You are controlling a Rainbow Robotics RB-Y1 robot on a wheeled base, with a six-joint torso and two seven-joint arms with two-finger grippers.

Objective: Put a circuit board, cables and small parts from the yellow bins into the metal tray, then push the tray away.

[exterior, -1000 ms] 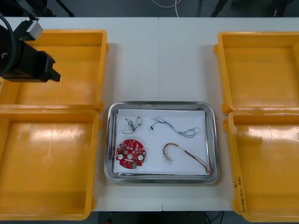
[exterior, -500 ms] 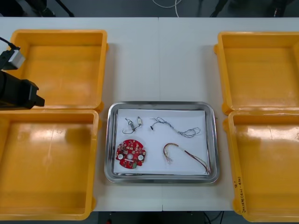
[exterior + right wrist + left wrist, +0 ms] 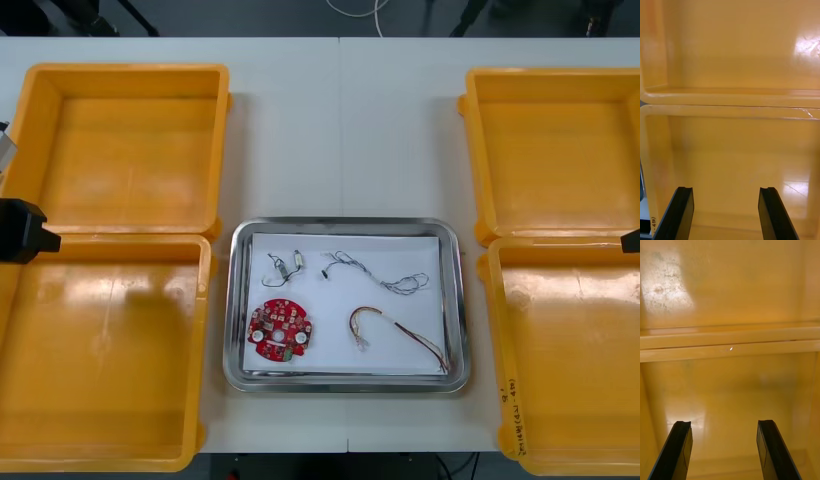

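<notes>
**Tray loaded at the table's middle, both grippers open over the side bins**

The metal tray (image 3: pixel 232 300) stands at the middle of the light table (image 3: pixel 340 130), between the yellow bins (image 3: pixel 125 150), and it is white inside. In its near left part lies the round red circuit board (image 3: pixel 280 330). Beyond the board, in the far left part, a small metal part (image 3: pixel 297 261) lies just beside a short black cable (image 3: pixel 274 267). The twisted blue and white cable (image 3: pixel 378 273) stretches across the far right part. The red and yellow cable (image 3: pixel 395 333) lies in the near right part, with one end near the tray's right wall. The board and the two longer cables lie apart from one another.

The left gripper (image 3: pixel 723 423) has its fingers (image 3: pixel 679 450) standing apart over the smooth floor of a bin. Beyond them the rims of the two left bins run side by side, touching. In the front view the left arm (image 3: pixel 20 232) shows at the left edge, where these two bins meet.

The right gripper (image 3: pixel 726 189) is the same: its fingers (image 3: pixel 677 213) stand apart over a bin floor, with two touching rims farther off. The right arm (image 3: pixel 632 240) shows as a small dark piece at the right edge, where the two right bins meet.
</notes>
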